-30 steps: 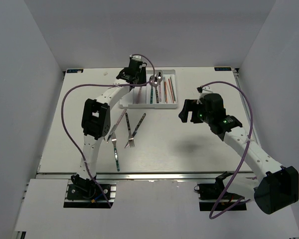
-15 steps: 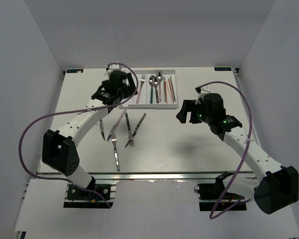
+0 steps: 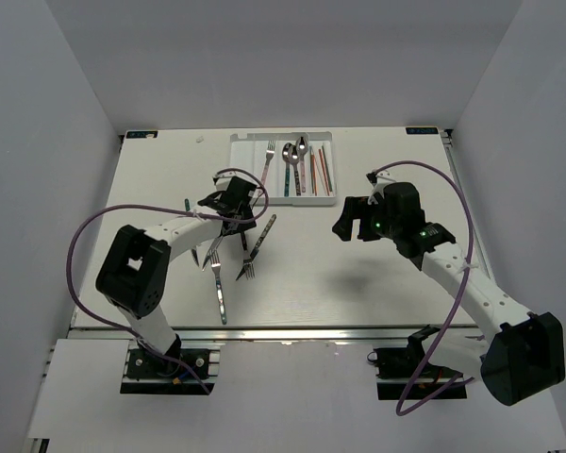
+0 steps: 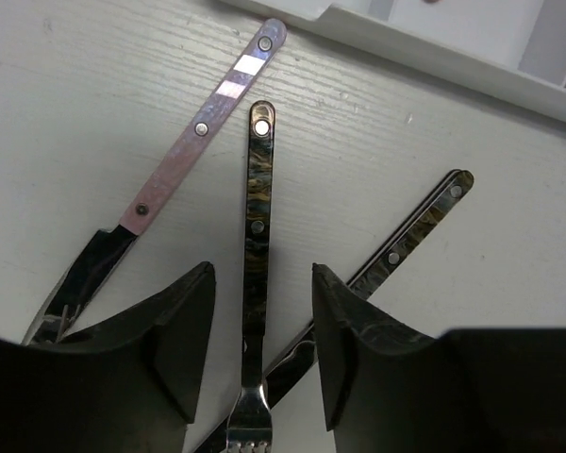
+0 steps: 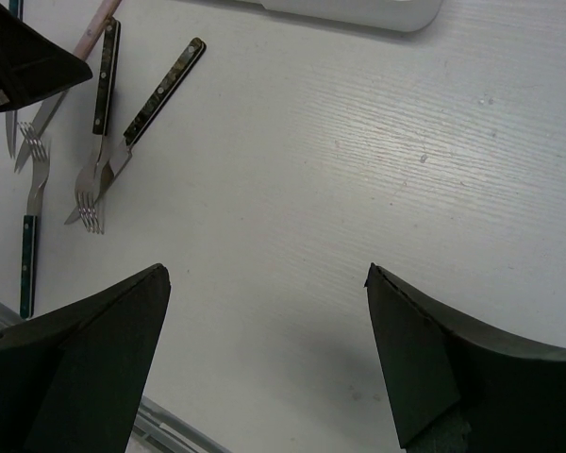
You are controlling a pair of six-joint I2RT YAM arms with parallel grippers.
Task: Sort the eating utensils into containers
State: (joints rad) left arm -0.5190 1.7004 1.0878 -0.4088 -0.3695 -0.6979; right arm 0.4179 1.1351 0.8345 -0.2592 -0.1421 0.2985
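Observation:
The white tray [image 3: 248, 196] at the back centre holds a fork [image 3: 269, 159], three spoons [image 3: 295, 156] and red and green chopsticks [image 3: 319, 172] in its slots. Several loose utensils lie in front of it. My left gripper [image 3: 232, 205] is open and low over them. In the left wrist view, the left gripper [image 4: 262, 274] straddles a dark patterned fork [image 4: 258, 198], jaws either side and not touching. A pink-handled knife [image 4: 196, 146] lies to its left, and a dark-handled knife [image 4: 418, 229] to its right. My right gripper [image 3: 352, 219] is open and empty, above bare table.
A teal-handled utensil [image 3: 221, 294] lies nearest the front edge, also seen in the right wrist view [image 5: 25, 264]. The tray's rim [image 4: 434, 42] is just beyond the fork and knife handles. The right gripper [image 5: 264, 274] has bare table beneath it, with the loose forks [image 5: 102, 90] to its far left.
My left arm has pulled back from over the tray and come down over the loose utensils. A fork now lies in the tray's left slot. The right arm has hardly moved.

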